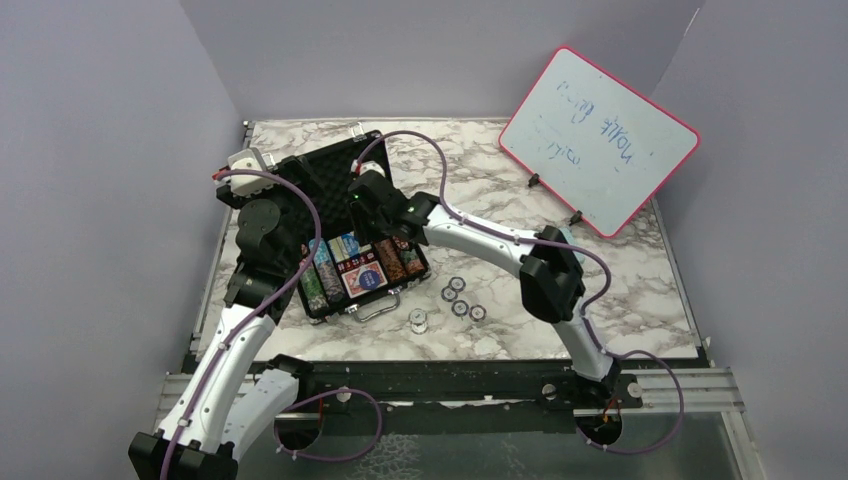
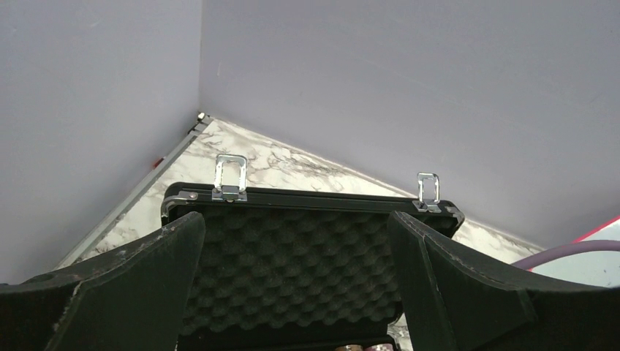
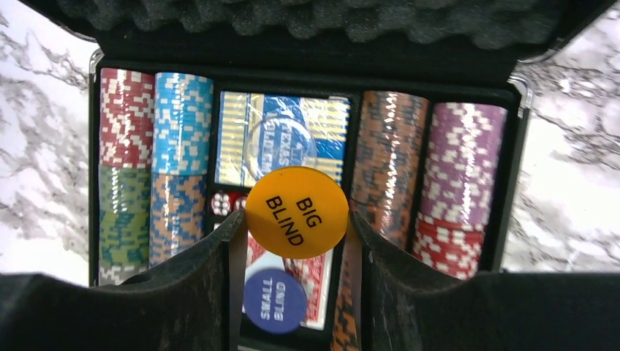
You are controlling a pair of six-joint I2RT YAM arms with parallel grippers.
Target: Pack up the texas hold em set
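Right gripper (image 3: 296, 230) pinches the orange button (image 3: 296, 210) above the middle compartment of the open briefcase (image 2: 314, 199), at the tabletop's (image 1: 600, 290) 9 o'clock side; left gripper (image 2: 296, 248) spread wide facing the lid's foam lining (image 2: 292, 274)

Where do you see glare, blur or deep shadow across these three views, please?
Right wrist view: glare whitens the wrapped blue card deck behind the sharp BIG BLIND button, and the right fingers are near-black. Left wrist view: even light, the foam-lined lid crisp, the left fingers dark in the foreground. Top external view: soft shadows, whiteboard writing faint.
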